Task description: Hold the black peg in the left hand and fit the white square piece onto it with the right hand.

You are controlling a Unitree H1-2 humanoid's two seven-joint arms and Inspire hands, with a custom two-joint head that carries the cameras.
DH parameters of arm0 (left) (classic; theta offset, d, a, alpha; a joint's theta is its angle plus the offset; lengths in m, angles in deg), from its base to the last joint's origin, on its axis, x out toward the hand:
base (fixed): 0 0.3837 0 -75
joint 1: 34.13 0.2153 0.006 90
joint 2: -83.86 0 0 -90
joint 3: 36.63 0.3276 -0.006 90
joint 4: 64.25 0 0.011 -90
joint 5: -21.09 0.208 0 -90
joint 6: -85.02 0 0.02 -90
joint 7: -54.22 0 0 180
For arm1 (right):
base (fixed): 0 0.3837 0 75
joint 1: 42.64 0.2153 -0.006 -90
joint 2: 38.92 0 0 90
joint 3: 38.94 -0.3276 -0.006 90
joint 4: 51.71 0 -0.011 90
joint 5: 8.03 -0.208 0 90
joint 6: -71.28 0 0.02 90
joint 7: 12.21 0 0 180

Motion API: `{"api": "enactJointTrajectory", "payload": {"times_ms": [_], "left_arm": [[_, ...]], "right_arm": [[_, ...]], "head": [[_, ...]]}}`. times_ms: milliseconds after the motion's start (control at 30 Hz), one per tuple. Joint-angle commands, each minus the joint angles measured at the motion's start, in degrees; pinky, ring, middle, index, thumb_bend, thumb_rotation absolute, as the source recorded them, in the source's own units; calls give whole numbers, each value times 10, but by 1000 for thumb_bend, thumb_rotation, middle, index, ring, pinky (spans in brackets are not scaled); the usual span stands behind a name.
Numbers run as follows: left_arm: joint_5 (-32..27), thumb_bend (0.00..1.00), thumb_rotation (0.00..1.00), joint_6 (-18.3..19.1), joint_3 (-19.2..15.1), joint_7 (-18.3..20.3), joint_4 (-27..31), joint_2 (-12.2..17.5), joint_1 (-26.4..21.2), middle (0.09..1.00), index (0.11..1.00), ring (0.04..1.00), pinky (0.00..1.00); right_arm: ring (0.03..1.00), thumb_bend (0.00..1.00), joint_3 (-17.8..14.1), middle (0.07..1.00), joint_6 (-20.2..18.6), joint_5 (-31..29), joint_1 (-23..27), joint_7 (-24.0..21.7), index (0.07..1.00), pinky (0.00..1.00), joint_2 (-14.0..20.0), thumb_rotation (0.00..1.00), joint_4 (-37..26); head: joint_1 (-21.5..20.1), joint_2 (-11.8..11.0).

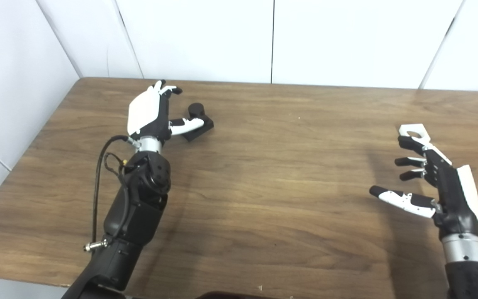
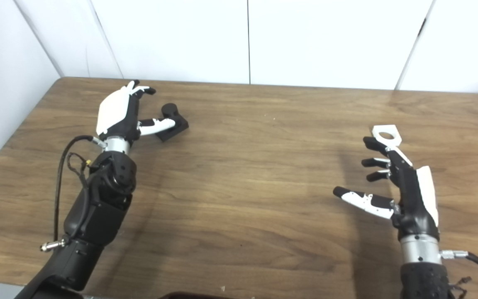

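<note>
The black peg stands on its black base on the table at the back left, its round post upright. My left hand is open just left of it, thumb lying against the base, fingers raised and apart. The white square piece with a round hole lies flat on the table at the right. My right hand is open just in front of it, fingertips near its front edge, thumb spread to the left. Both hands hold nothing.
The wooden table runs to white walls at the back and left. A black cable loops beside my left forearm. The table's front edge is close to both arms.
</note>
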Motion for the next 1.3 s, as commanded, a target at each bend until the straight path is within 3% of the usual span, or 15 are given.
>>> {"api": "enactJointTrajectory", "payload": {"times_ms": [0, 500, 833, 1000, 1100, 1267], "left_arm": [[15, 932, 532, 11, 1, -5, -5, 19, -36, 1000, 779, 1000, 974], [-6, 961, 524, 6, 27, -21, -90, 10, -48, 1000, 728, 1000, 986], [-38, 868, 404, -19, 35, -33, -145, 8, -53, 966, 629, 1000, 1000], [-50, 820, 323, -28, 35, -41, -147, 9, -48, 919, 533, 996, 1000], [-50, 570, 123, -28, 37, -46, -143, 11, -44, 903, 491, 991, 1000], [-49, 522, 84, -27, 41, -51, -136, 15, -41, 882, 479, 978, 1000]], "right_arm": [[668, 724, -3, 799, 14, 0, 11, 5, 777, 522, -1, 0, -15], [660, 727, -1, 790, 15, 9, 13, 7, 766, 520, 0, 0, -12], [658, 723, -10, 786, 9, 14, 18, 7, 766, 535, 2, 0, -18], [658, 721, -10, 793, 13, 13, 16, 5, 769, 534, 3, 0, -15], [663, 717, -8, 795, 9, 16, 16, 3, 772, 542, 3, 0, -17], [661, 715, -9, 793, 16, 9, 16, 4, 773, 546, 4, 0, -14]], "head": [[0, 1], [-9, 5], [-13, 5], [-11, 8], [-10, 10], [-8, 14]]}}
